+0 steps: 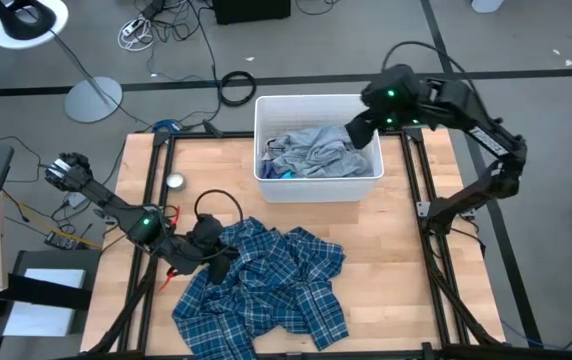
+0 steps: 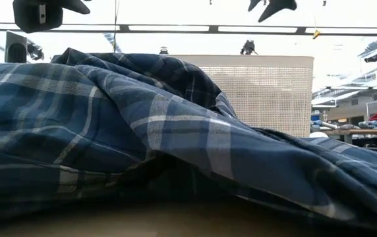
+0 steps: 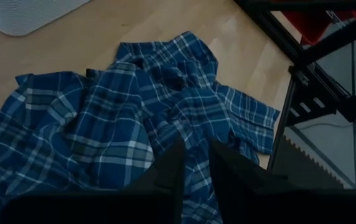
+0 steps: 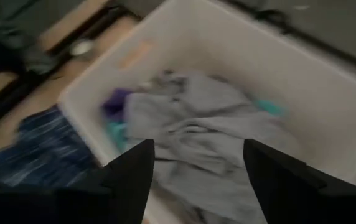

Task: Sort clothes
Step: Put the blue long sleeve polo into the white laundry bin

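The blue-white plaid shirt [image 1: 266,285] lies crumpled and spread on the wooden surface [image 1: 396,240], in front of the white bin [image 1: 318,187]. The left gripper [image 1: 214,258] hovers well above the shirt's left edge; in the left wrist view its two dark fingers [image 3: 170,171] stand nearly together over the plaid cloth (whether any fabric is pinched between them cannot be told). The right gripper [image 1: 363,133] hovers above the bin's right end, its fingers [image 4: 131,171] spread wide and holding nothing. Inside the bin the plain grey garment [image 4: 196,134] lies on top, with bits of turquoise cloth [image 4: 266,107] showing at its edges. In the low view the plaid shirt fills the foreground, with the bin's wall rising behind it.
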{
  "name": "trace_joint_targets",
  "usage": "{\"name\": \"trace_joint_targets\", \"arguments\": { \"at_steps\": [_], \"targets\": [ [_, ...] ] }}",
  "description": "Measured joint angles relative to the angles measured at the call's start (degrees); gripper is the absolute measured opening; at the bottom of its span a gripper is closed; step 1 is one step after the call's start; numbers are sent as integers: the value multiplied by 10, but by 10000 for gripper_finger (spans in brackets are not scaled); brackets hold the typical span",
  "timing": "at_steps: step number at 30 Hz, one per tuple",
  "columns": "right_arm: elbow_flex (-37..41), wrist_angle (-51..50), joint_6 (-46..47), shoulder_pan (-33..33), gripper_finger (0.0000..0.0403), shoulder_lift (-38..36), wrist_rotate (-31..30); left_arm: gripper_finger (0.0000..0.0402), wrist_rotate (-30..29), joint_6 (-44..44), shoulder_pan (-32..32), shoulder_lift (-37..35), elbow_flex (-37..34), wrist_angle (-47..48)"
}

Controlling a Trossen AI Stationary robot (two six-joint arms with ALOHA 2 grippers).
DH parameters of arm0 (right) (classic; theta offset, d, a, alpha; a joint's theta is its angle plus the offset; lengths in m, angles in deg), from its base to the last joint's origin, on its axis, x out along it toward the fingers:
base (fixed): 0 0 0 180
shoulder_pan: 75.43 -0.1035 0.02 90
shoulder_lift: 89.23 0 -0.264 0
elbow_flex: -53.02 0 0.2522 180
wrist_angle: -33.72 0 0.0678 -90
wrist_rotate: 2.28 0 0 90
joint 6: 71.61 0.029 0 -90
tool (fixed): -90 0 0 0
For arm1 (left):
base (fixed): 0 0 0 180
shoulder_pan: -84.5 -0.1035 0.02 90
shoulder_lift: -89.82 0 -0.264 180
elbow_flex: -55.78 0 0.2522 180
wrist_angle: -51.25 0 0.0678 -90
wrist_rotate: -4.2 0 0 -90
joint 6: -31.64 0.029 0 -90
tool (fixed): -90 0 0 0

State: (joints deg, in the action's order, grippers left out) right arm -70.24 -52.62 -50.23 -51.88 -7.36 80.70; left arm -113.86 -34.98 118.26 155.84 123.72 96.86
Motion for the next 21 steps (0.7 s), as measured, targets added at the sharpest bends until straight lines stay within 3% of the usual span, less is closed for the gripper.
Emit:
{"name": "trace_joint_targets", "arguments": {
  "at_steps": [3,8,10,15,21],
  "targets": [
    [0,-34,32,-10,244,-14,-49,76,5,4,0,0,0,-2],
    [0,-100,88,-45,240,-14,-15,76,21,7,0,0,0,-2],
    [0,-109,110,-83,240,-14,-19,76,27,27,0,0,0,-2],
    [0,-122,172,-196,239,-22,-109,76,50,60,0,0,0,-1],
    [0,-101,231,-355,238,-5,-177,76,63,60,0,0,0,-1]
  ]
}}
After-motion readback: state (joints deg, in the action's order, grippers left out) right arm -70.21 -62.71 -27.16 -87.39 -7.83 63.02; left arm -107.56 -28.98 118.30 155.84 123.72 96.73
